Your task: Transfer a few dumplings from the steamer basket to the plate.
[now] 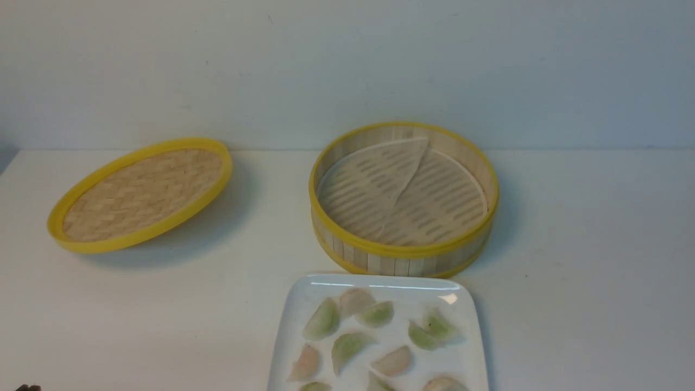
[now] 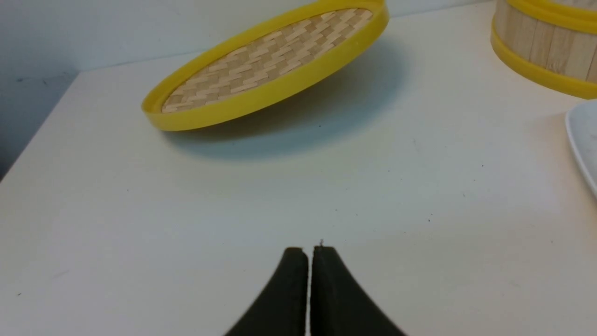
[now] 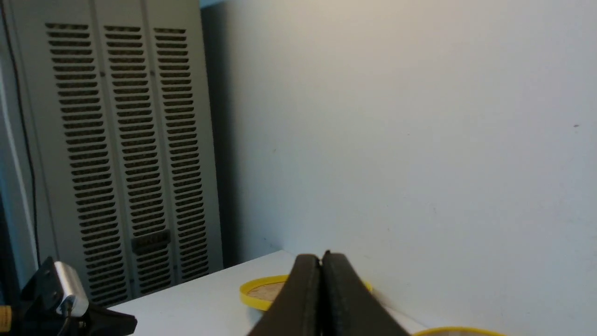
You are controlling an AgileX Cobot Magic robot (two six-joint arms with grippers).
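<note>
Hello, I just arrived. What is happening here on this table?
Nothing is being handled right now. The basket holds only its liner; the dumplings lie on the plate in front of it. The lid rests tilted to the left. The left gripper and right gripper are shut and empty, away from the food.

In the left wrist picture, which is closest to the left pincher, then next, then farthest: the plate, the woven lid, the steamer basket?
From the left gripper, shut above bare table:
1. The plate, only its white edge showing at the side of the picture.
2. The woven lid, tilted, farther back across the table.
3. The steamer basket, in the far corner beyond the plate.
Plate and lid are fairly close to call.
</note>
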